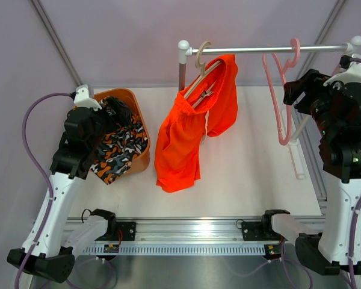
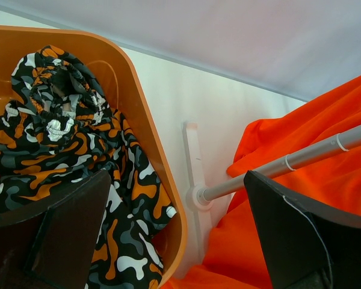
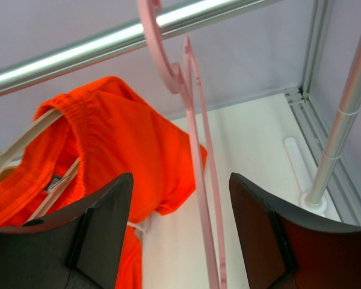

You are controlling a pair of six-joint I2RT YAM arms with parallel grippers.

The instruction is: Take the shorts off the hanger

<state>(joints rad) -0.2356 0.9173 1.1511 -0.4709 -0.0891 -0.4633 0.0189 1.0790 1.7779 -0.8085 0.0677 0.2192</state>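
Over the white bench (image 1: 253,174) the right arm (image 1: 343,138) stands tall, wrist level with the rail (image 1: 253,50), jaws apart beside the pink hanger (image 1: 283,90). The left arm (image 1: 78,138) bends over the basket (image 1: 129,96), jaws apart above the camouflage shorts (image 1: 117,153) (heaped inside). The orange shorts (image 1: 183,141) hang on the beige hanger (image 1: 203,60).

matt cloth shorts (image 1: 183,141), shiny metal rail (image 1: 259,49)

Raised left arm (image 1: 78,141), raised right arm (image 1: 343,135), jaws parted
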